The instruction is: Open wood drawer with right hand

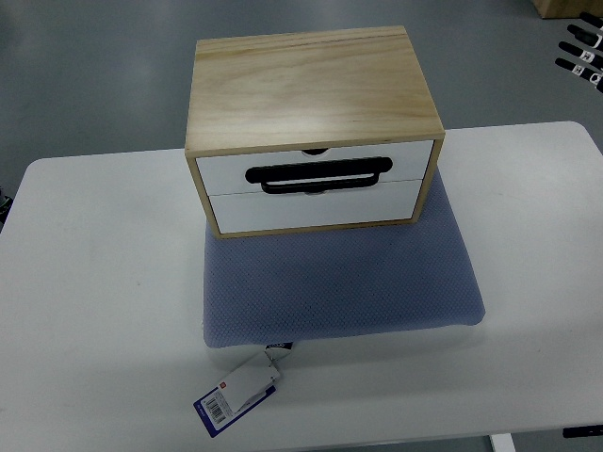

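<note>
A light wood drawer box (pixel 311 89) stands on a blue-grey cushion (pixel 344 282) in the middle of the white table (pixel 94 311). It has two white drawer fronts, one above the other, and both are shut flush. A black bar handle (pixel 320 175) lies across the seam between them, on the upper drawer (pixel 226 169). My right hand (pixel 581 49) shows only as black fingertips at the top right corner, far from the box and above the floor beyond the table. Its fingers are spread and hold nothing. The left arm is out of view.
A white and blue label tag (pixel 237 395) hangs from the cushion's front edge onto the table. A brown box corner (pixel 565 8) sits at the top right. Grey floor lies behind the table.
</note>
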